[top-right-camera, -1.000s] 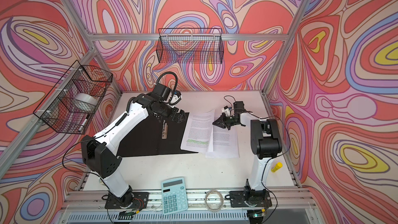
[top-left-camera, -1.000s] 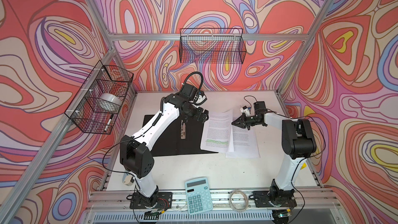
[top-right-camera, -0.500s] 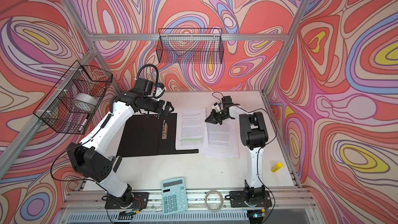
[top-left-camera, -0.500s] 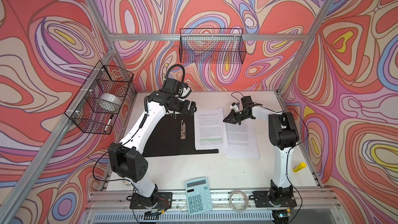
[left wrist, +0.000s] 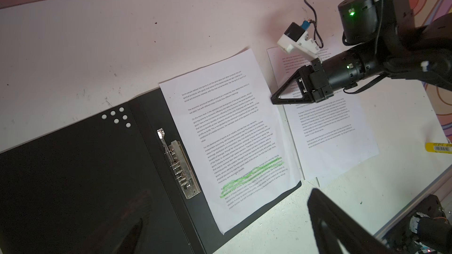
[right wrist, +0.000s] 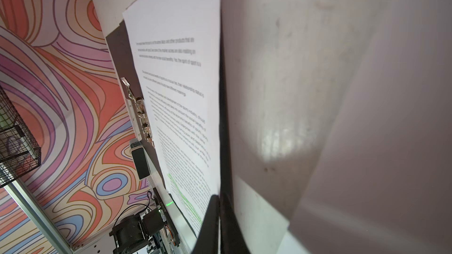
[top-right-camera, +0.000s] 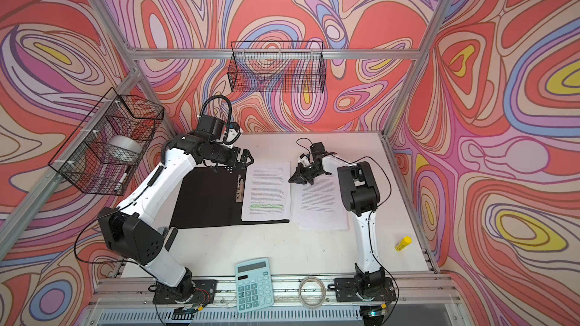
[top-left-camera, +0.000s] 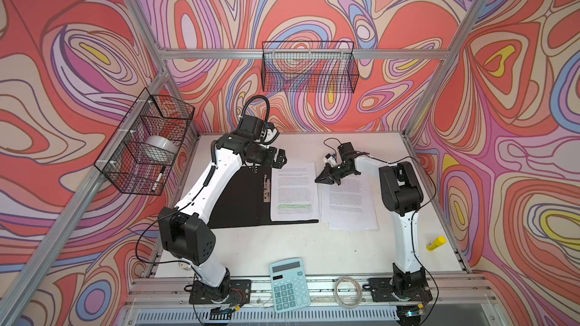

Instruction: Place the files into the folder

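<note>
Right claw [top-left-camera: 318, 179]: jaws closed to 1 point, the edge of the highlighted sheet gripped between them; tip angled down toward the bench [top-left-camera: 282, 246].
Right claw contact: the tip sits low at the gap between the 2 paper groups; it touches paper; whether it touches the bench cannot be told.
Left claw [top-left-camera: 280, 159]: jaws spread wide, holding nothing; positioned over the far edge of the folder [top-left-camera: 238, 205].
Files [top-right-camera: 266, 191]: 2 groups, 1 on each side of the right claw tip.
Highlighted sheet [top-left-camera: 293, 192]: 1 white page of dense black text with 1 green-marked passage. It lies with its edge in the right claw tip, on the side toward the left claw, and its far corner is near the left claw.
Remaining sheets [top-left-camera: 348, 205]: a loose stack on the bare bench, partly beneath the right claw and on the side away from the left claw; edges slightly fanned.
Folder state: open flat, black inside facing up; the highlighted sheet covers the half nearer the right claw.
Spine clip [left wrist: 179, 164]: metal; the highlighted sheet's edge lies just beside it, not under it.
Calculator [top-left-camera: 290, 283]: teal, well apart from both claws, at the near bench edge.
Yellow tube [top-left-camera: 436, 243]: on the bench, well apart from the right claw.
</note>
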Robot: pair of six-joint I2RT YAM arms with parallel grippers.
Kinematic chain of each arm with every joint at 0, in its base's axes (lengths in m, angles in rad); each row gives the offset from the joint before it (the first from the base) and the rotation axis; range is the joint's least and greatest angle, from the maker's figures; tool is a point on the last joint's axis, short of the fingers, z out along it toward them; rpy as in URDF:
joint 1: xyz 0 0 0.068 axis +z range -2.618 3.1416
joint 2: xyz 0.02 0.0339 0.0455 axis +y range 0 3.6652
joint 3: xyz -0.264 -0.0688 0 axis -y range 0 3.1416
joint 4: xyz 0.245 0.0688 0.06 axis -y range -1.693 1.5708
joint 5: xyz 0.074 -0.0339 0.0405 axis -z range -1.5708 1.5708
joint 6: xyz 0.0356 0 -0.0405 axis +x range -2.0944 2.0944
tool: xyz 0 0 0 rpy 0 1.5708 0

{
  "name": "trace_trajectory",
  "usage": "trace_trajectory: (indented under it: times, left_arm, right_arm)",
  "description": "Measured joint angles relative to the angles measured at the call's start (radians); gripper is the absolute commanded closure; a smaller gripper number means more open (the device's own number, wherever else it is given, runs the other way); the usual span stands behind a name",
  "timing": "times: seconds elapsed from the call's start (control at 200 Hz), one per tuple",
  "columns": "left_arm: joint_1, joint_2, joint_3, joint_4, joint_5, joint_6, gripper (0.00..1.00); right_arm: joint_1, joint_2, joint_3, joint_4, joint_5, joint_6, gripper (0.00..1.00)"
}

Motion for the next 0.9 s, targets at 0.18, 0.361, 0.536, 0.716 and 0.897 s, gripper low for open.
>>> trace_trajectory:
  times: [0.18,0.361,0.536,0.716,0.897]
  left_arm:
    - [0.000,0.000,0.000,0.000,0.000,0.000,0.00]
    - [0.000,0.000,0.000,0.000,0.000,-0.001,0.00]
    - [0.000,0.000,0.000,0.000,0.000,-0.004,0.00]
    - [0.000,0.000,-0.002,0.001,0.000,-0.004,0.00]
    - [0.000,0.000,-0.002,0.001,0.002,-0.005,0.00]
  right_arm:
    - [0.002,0.034,0.043,-0.013,-0.003,0.003,1.00]
    - [0.005,0.052,0.090,-0.029,-0.014,0.002,1.00]
    - [0.018,0.066,0.113,-0.046,-0.023,-0.005,1.00]
    - [0.045,0.067,0.110,-0.056,-0.031,-0.004,1.00]
    - [0.055,0.067,0.075,-0.053,-0.037,-0.004,1.00]
